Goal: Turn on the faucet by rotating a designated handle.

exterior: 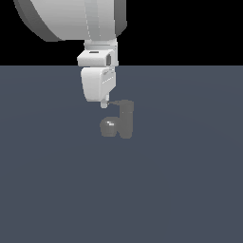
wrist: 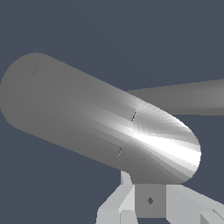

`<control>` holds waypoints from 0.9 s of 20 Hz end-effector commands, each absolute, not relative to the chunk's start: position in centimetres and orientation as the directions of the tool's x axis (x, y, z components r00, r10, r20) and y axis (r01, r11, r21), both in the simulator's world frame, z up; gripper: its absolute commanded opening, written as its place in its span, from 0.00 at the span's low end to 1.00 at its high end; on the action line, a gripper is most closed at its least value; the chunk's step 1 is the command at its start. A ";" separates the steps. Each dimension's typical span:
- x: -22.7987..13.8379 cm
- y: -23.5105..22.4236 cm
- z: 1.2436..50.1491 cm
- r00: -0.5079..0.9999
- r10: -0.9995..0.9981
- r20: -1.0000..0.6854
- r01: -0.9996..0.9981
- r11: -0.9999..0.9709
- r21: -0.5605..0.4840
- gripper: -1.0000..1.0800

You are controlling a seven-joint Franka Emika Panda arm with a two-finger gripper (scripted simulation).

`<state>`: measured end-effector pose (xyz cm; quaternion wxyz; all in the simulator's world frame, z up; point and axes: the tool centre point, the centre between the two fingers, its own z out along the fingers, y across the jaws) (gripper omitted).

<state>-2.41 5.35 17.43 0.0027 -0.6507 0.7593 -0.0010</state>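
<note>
**At the tip of the lever**

My fingers (exterior: pixel 105 103) hang straight down from the white hand, and only a short stub of them shows below its body in the exterior view; I cannot tell from either picture whether they stand wide or narrow. The stub sits right at the pointed end of the handle (exterior: pixel 115 101), the thin grey bar that reaches toward the exterior view's left from the top of the faucet (exterior: pixel 125 119). Whether I actually touch the bar I cannot say; the two meet in the same few pixels.

In the wrist view parts of my pale grey fingers (wrist: pixel 127 205) show at the edge, and a large shiny grey rounded cylinder fills the middle, with the flat handle (wrist: pixel 188 98) running away behind it.

The faucet stands upright on the dark blue-grey floor (exterior: pixel 190 190), its short cylinder just to the exterior view's right of my hand, its rounded glossy bulb (exterior: pixel 109 127) at the base directly below my fingers.
</note>
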 end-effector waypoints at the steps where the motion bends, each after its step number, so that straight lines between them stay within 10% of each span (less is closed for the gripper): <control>1: -2.7 4.4 17.4 -0.156 -0.988 -0.002 -0.988 0.156 -0.005 0.00; 18: -4.8 -1.2 17.4 -0.128 -0.992 -0.005 -0.992 0.128 -0.004 0.00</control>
